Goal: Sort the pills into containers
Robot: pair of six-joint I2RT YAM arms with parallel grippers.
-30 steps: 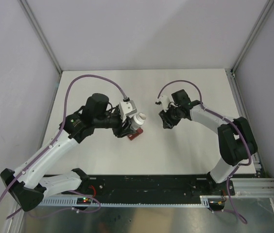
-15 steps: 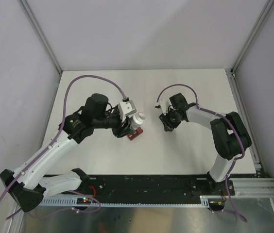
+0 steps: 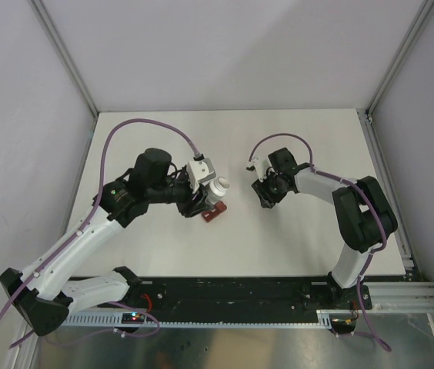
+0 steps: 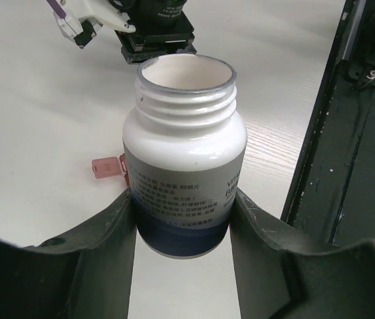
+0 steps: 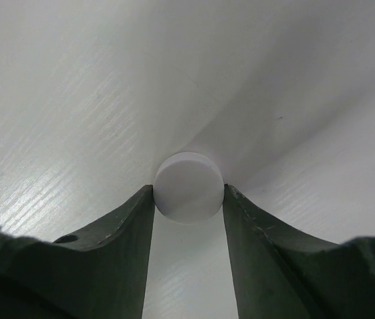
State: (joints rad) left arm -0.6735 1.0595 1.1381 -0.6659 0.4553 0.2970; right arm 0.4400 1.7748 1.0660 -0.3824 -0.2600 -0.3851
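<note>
My left gripper (image 4: 184, 199) is shut on a white bottle (image 4: 185, 166) with a dark blue base. The bottle has no cap and its open mouth faces the right arm; no pills show. In the top view the bottle (image 3: 218, 187) hangs tilted just above the dark red pill box (image 3: 212, 214), the containers. One pink tab of the box (image 4: 107, 166) peeks out behind the bottle. My right gripper (image 5: 189, 193) is opening to let go of a round white cap (image 5: 189, 181), low against the table. It sits right of the bottle in the top view (image 3: 267, 198).
The white table (image 3: 294, 238) ends at a black rail (image 4: 347, 133) along its near edge. Grey walls and metal posts close in the back and both sides. Purple cables arc over both arms.
The right arm has folded in a little, bringing its gripper and the cap slightly lower. The left arm and bottle have stayed put.
</note>
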